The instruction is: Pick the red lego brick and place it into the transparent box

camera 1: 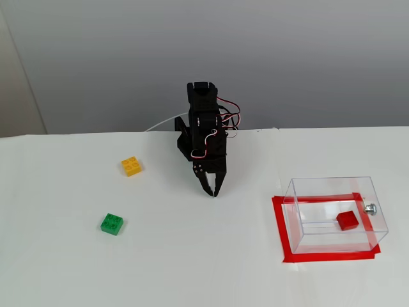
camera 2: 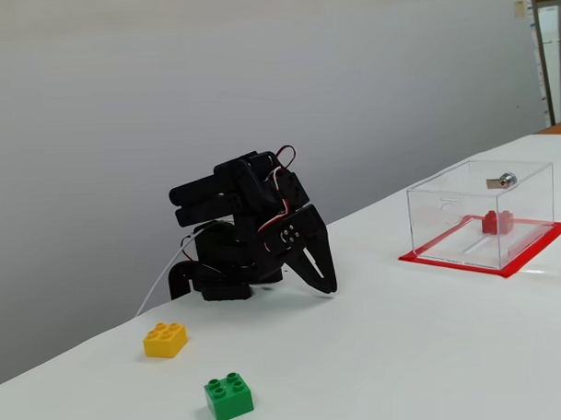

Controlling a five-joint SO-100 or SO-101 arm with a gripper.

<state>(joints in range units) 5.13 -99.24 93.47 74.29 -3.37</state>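
The red lego brick lies on the floor of the transparent box, toward the side with the small silver knob. My black arm is folded down near its base. Its gripper points at the table, shut and holding nothing, well left of the box in both fixed views.
A yellow brick and a green brick lie on the white table to the left of the arm. Red tape frames the spot where the box stands. A grey wall rises behind the table.
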